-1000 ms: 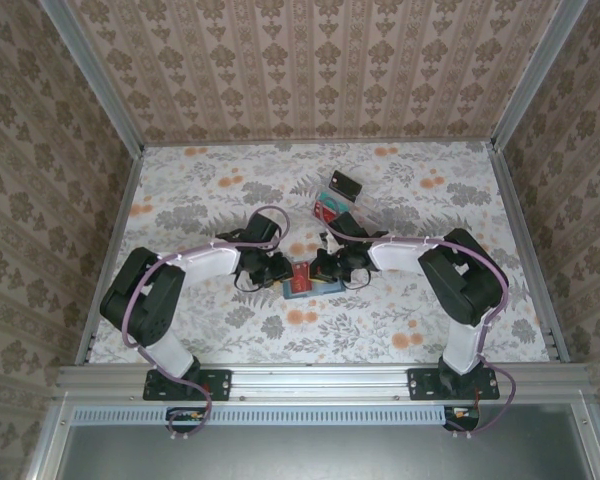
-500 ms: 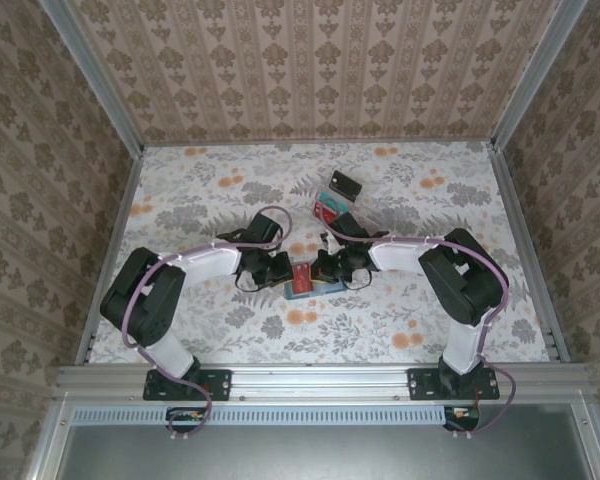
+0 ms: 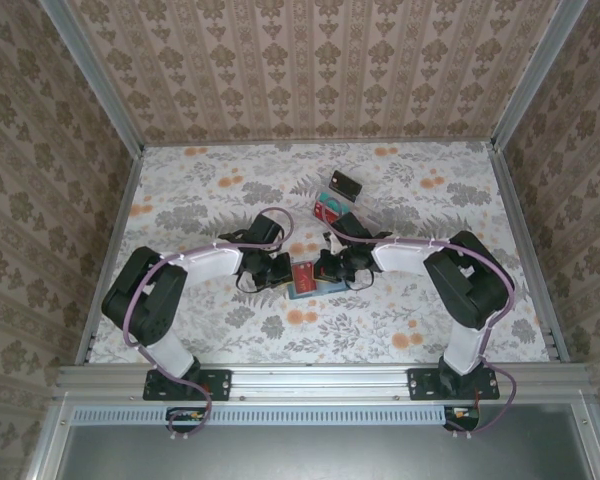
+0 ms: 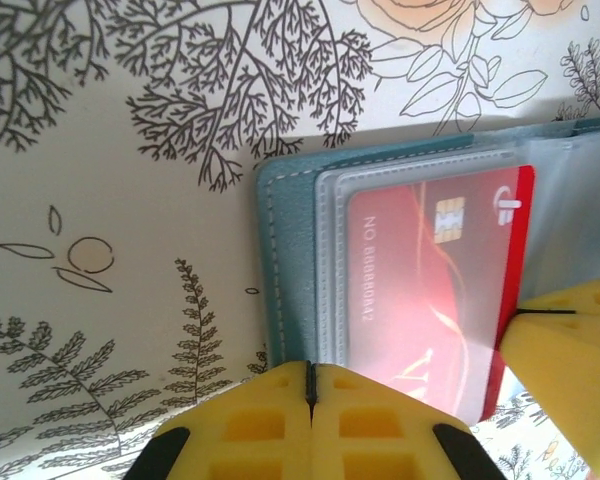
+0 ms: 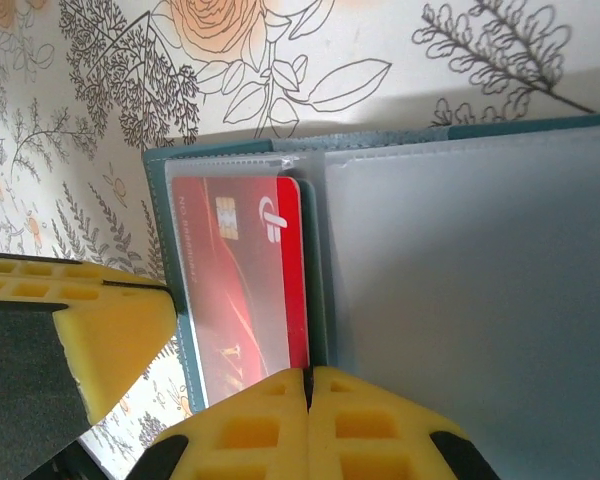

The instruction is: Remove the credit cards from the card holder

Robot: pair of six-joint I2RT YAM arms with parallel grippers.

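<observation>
Left hand (image 4: 310, 388) is sitting fully closed, its yellow pads pressed together with nothing showing between them. In its own wrist view the tips are resting at the 6 o'clock edge of the card holder (image 4: 285, 250), apparently pinning the teal panel to the desk (image 4: 130, 260) so it is not sliding. Right hand (image 5: 308, 392) is likewise closed on nothing I can see, its tips bearing down beside the holder's spine at the corner of the red card (image 5: 245, 290). From the left wrist camera its pad is touching the card's edge at 4 o'clock. That card is lying under a clear sleeve, with a bare strip poking out toward the spine, so the closed tips are probably working as a pusher rather than a pincher. The other panel (image 5: 480, 300) is lying open and flat at 3 o'clock. From above, the holder is lying mid-desk between both hands. A dark small item (image 3: 346, 183) and a red-and-teal item (image 3: 327, 207) are lying apart from it toward 12 o'clock.
</observation>
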